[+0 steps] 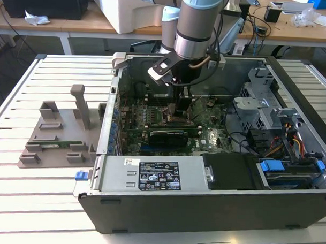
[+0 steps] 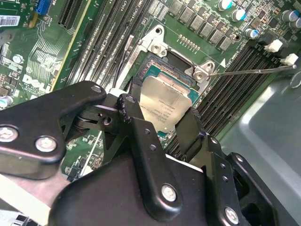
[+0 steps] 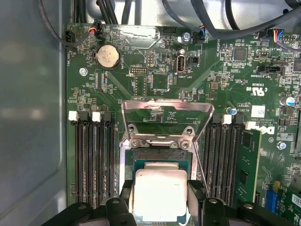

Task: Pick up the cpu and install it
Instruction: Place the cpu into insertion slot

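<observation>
Deep inside the one open computer case, the single arm points straight down at the green motherboard. Its two black jaws are clamped on the cpu, one jaw against each of two opposite edges, as both wrist views show. The cpu, one square chip with a silver top, lies level directly over the socket. I cannot tell whether it is seated in the socket or held just above it.

The socket's one metal load plate is swung fully open and lies back over the board, away from the chip. Two screws sit at the hinge end of the socket frame. One thin lever juts out to the side of the frame, across the neighbouring slots. A bank of long black memory slots runs along each side of the socket, two banks in all. One green memory module stands upright beside the other bank. One round coin battery sits farther up the board, well apart from the socket.

From the exterior view, the case lies on its side on a pale slatted surface. One labelled power supply runs along the case's near edge. On the exterior view's left, just beside the case, one grey holder tray rests on the surface, with one tall post rising from it.
</observation>
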You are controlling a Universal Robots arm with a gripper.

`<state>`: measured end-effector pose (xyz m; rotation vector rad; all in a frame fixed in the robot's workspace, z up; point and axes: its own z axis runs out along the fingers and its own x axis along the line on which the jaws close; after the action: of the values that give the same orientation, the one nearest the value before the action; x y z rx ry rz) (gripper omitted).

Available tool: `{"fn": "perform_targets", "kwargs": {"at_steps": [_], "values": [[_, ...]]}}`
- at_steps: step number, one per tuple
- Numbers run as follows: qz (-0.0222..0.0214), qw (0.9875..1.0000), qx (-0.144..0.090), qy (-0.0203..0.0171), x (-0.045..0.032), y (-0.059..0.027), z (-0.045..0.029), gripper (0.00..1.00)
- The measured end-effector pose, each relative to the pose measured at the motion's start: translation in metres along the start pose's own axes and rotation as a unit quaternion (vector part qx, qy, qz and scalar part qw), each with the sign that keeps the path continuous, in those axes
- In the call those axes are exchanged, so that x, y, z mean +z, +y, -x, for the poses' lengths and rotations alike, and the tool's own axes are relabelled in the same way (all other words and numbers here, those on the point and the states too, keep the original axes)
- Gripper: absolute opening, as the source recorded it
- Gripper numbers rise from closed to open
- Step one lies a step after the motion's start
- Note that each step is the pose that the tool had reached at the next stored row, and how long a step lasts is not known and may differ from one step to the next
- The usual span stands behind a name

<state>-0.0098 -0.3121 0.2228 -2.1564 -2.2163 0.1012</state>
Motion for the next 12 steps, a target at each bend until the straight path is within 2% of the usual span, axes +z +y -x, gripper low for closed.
{"fn": "perform_targets", "kwargs": {"at_steps": [8,12], "values": [[0.0000,1.0000,0.000,0.0000,0.0038,0.0003,-0.0001,0.55],[0.0000,1.0000,0.000,0.0001,0.0091,0.0007,-0.0001,0.55]]}}
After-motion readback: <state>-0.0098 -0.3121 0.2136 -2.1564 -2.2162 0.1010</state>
